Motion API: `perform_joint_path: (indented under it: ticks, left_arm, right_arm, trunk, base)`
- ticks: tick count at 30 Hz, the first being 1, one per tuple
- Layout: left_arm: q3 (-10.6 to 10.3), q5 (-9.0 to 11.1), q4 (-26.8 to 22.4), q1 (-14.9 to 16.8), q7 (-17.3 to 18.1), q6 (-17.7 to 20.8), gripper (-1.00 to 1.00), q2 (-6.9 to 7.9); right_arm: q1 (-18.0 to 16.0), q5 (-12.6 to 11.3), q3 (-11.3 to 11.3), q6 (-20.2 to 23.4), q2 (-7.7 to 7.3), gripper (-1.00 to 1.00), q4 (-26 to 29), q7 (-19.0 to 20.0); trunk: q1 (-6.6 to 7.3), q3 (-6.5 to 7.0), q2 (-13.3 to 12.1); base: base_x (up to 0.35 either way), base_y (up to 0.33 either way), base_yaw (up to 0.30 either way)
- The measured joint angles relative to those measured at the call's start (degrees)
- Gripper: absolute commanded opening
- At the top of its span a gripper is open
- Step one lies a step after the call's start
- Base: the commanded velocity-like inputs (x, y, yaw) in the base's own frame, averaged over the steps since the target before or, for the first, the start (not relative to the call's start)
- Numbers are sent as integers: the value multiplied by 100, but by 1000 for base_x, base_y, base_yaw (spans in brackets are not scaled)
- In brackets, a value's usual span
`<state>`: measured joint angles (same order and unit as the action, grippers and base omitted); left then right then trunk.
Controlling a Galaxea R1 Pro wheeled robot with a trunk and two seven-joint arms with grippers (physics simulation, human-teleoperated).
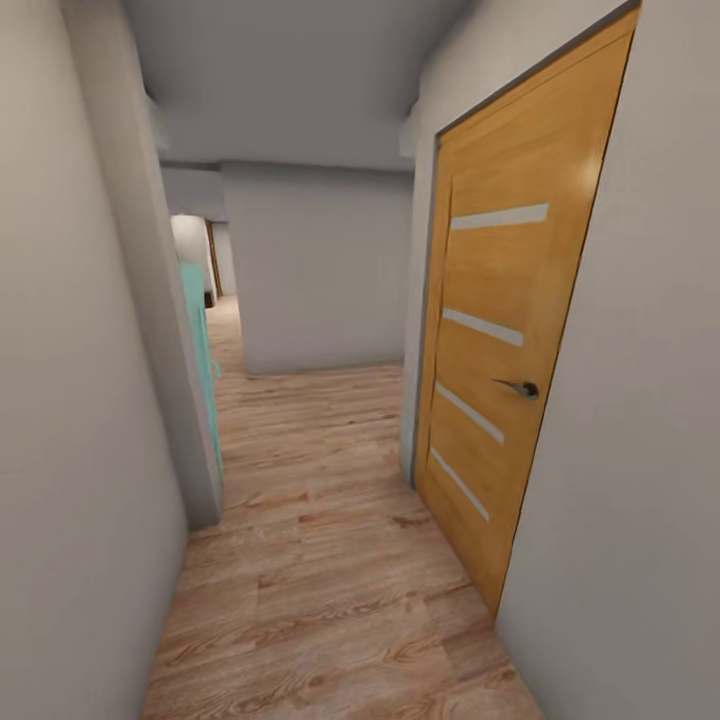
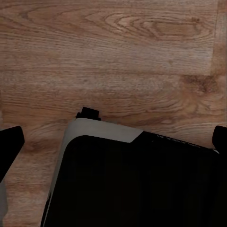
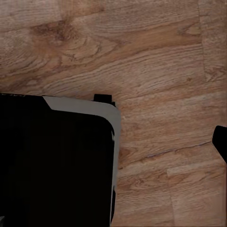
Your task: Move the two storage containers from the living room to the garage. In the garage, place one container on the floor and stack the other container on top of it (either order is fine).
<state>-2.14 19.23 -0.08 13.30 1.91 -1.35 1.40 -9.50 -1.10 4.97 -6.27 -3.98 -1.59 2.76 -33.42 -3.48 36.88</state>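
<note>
In a narrow corridor with a wood plank floor [image 1: 330,560], the robot is travelling; the head view is looking along grey walls [image 1: 70,400] toward a blank end wall [image 1: 320,270]. No orange-red storage container is appearing here, so where the two bins are cannot be told from this position.

Both wrist views are looking straight down at the planks, each past a corner of the robot's black, grey-rimmed base [image 2: 137,184] [image 3: 56,161]. In the left wrist view, dark fingertips [image 2: 10,146] are sitting at opposite edges with bare floor between them, so the left gripper [image 2: 113,142] is standing wide apart and holding nothing. In the right wrist view only one dark fingertip [image 3: 220,142] is entering at an edge; how far that pincer is spread cannot be told.

The step in hand is judged to be driving. To do it well, the base should be kept centred between the walls, arms tucked over it.

Obstacles: a closed wooden door [image 1: 500,340] with a dark handle [image 1: 520,388] is lining the right side; a teal door edge [image 1: 200,350] is projecting from the left opening, narrowing the passage. The corridor is appearing to turn left past it.
</note>
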Motion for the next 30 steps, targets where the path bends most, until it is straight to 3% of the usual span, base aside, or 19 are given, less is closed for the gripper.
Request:
perform_joint_path:
  ticks: [13,30]
  left_arm:
    - [-3,0,0,0,0,0,100,0]
    - [0,-1,1,1,0,8,100,5]
  right_arm:
    - [0,0,-3,-12,-5,100,0,0]
    - [1,6,-13,-5,-9,100,0,-1]
  trunk:
    - [0,0,0]
    - [0,0,0]
  base:
    - [323,0,267]
    - [323,-79,17]
